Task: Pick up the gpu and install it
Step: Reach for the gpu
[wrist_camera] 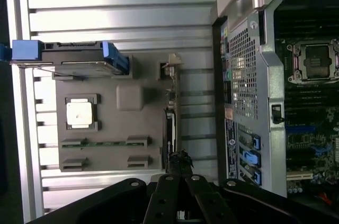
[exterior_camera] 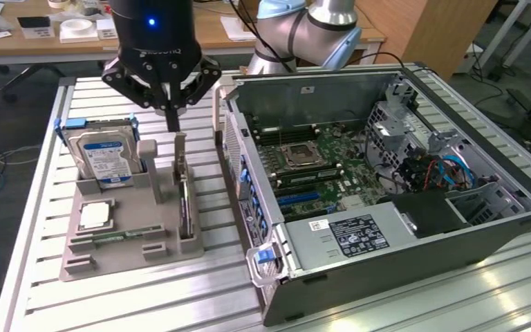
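Blue-labelled hard drive (exterior_camera: 104, 158) stood upright in grey holder tray (exterior_camera: 122, 257) with CPU chip (exterior_camera: 95, 216) and memory stick (exterior_camera: 118, 237), on slatted metal table (exterior_camera: 155, 304) beside open computer case (exterior_camera: 404, 259).

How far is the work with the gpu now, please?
Done: nothing yet; the gpu stands on edge in the gray holder, not lifted. In hand: the gripper hangs just above the card's top edge. Left: the pickup and the install; the motherboard in the open computer case carries no such card.

Upright "ROBOTIQ" on the gripper (exterior_camera: 171, 128) housing
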